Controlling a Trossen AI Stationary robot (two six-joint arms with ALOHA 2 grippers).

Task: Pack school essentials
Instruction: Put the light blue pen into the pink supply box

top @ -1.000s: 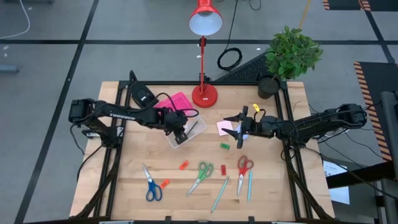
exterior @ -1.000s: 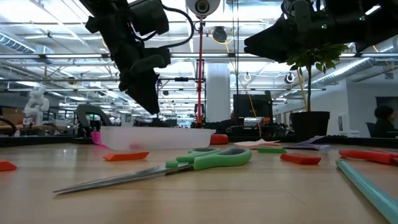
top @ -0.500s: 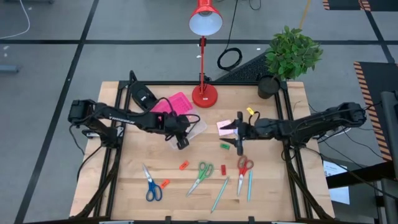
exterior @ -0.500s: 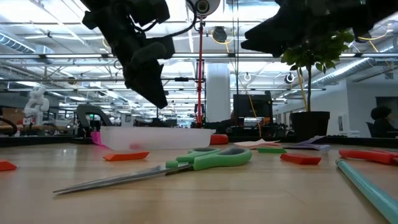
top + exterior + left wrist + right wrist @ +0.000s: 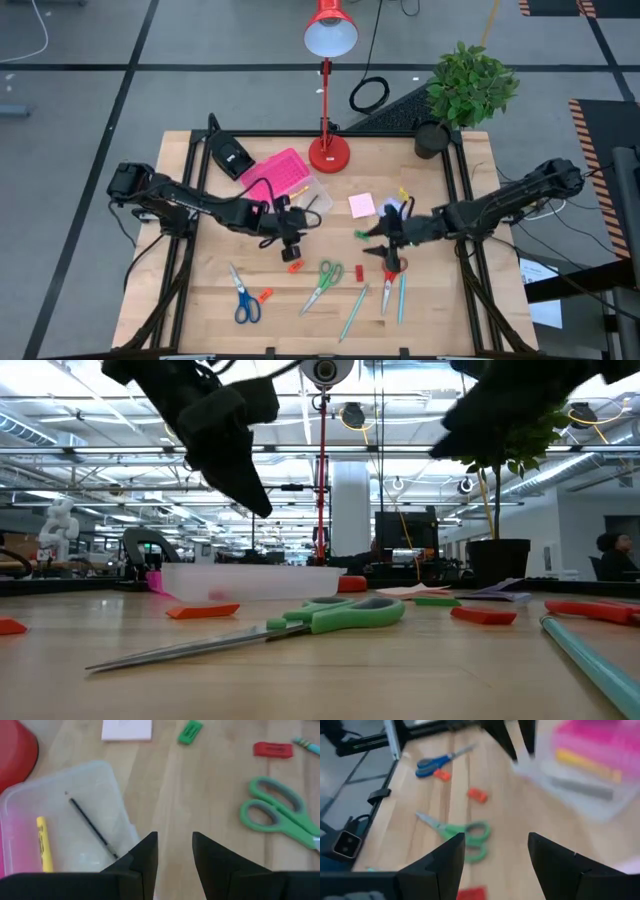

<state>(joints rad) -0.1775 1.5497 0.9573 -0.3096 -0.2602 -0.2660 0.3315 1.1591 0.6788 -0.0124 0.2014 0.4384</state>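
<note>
My left gripper (image 5: 291, 252) hangs open above the table, just over an orange eraser (image 5: 295, 266) and on the near side of the clear box (image 5: 303, 195) with its pink lid (image 5: 279, 168). The box holds a black pen (image 5: 92, 827) and a yellow marker (image 5: 43, 842). My right gripper (image 5: 383, 243) is open above the red scissors (image 5: 390, 267), beside a green eraser (image 5: 361, 234). Green scissors (image 5: 322, 283), blue scissors (image 5: 243, 297), a red eraser (image 5: 359, 272), pens (image 5: 353, 312) and a pink pad (image 5: 361, 205) lie flat on the wood.
A red desk lamp (image 5: 328, 150) stands at the far middle, a black wedge device (image 5: 230, 155) at the far left and a potted plant (image 5: 440, 130) at the far right. Black frame rails (image 5: 178, 270) run along both sides of the table.
My left gripper has moved from above the clear box toward the table's near edge, ending over the orange eraser. My right gripper has moved from beside the pink pad toward the near edge, over the red scissors. No object has moved.
</note>
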